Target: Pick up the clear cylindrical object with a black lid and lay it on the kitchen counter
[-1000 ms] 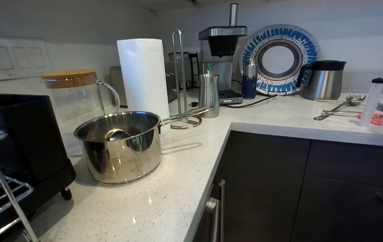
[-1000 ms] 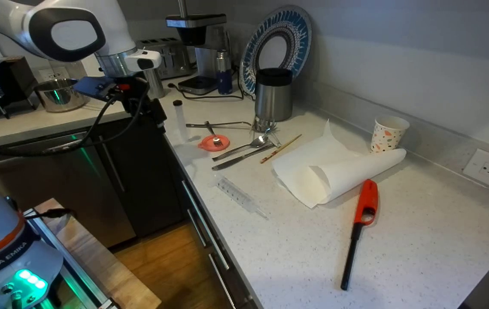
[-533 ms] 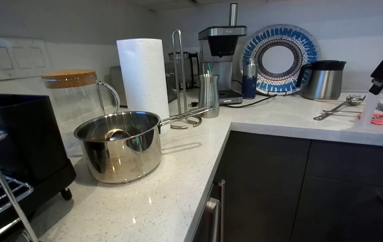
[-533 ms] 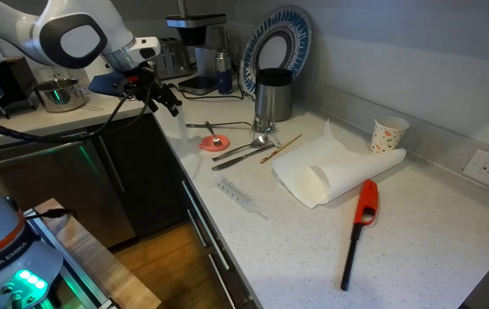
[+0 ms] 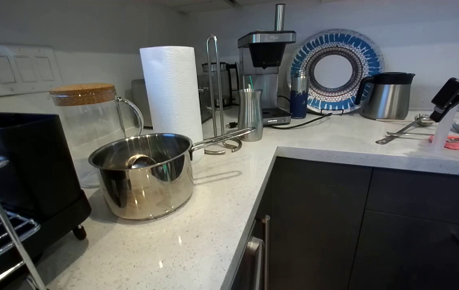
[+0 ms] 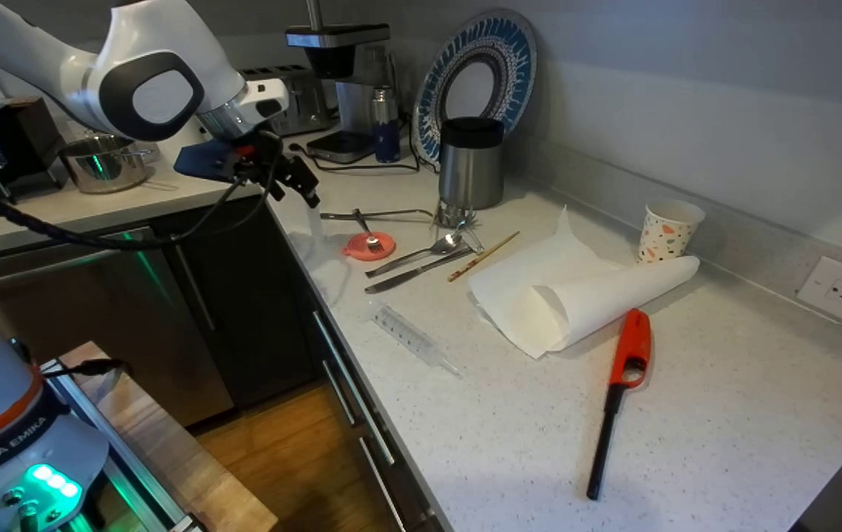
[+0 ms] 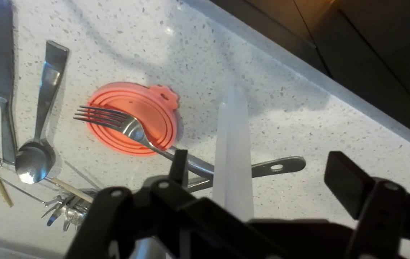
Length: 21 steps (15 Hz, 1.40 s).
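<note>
Red handle, black barrel: that lighter (image 6: 619, 373) is lying closest to me on the speckled worktop (image 6: 509, 436). A bit past it there's a clear plastic syringe (image 6: 415, 338) flat near the front edge, plus some white paper (image 6: 598, 303) half curled into a roll, and a spotted paper cup (image 6: 668, 230) upright just behind the paper. Next up, a knife (image 7: 1, 64) and a spoon (image 7: 34, 162) side by side, and a fork (image 7: 134, 131) with its head resting across a coral disc (image 7: 149, 115). Right beside that disc, close to the edge, the clear tube (image 7: 232, 147) is standing upright on the worktop. The claw (image 7: 263, 175) is up at its top end, fingers (image 7: 347, 183) well apart, and in the wrist view the tube shows in the gap with space on either side. Top of the tube's hidden behind the claw, tbh. Further back: a steel jug (image 6: 471, 171) with a black top, a blue-and-white plate (image 5: 356, 70) propped up behind it, then a dark blue bottle (image 5: 299, 98), the coffee maker (image 5: 267, 54), and off round the corner a shiny saucepan (image 5: 148, 189).
</note>
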Each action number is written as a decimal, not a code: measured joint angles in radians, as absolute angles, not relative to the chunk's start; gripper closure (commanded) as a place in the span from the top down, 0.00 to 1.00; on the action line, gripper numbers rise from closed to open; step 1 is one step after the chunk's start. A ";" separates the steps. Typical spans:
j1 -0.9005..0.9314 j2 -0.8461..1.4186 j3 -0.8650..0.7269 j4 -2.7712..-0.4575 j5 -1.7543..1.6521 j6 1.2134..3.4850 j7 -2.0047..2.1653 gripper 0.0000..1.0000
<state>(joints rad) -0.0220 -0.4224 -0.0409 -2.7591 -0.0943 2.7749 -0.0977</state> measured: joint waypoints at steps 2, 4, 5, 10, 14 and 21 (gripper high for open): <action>-0.022 -0.397 -0.041 -2.759 -0.094 2.798 -0.098 0.49; -0.023 -0.376 -0.041 -2.757 -0.095 2.814 -0.098 0.33; -0.024 -0.368 -0.041 -2.757 -0.096 2.823 -0.098 0.27; -0.047 -0.339 -0.034 -2.754 -0.123 2.879 -0.098 0.05; -0.078 -0.327 -0.019 -2.752 -0.160 2.910 -0.097 0.05; -0.152 -0.486 0.109 -2.705 -0.347 2.641 -0.049 0.05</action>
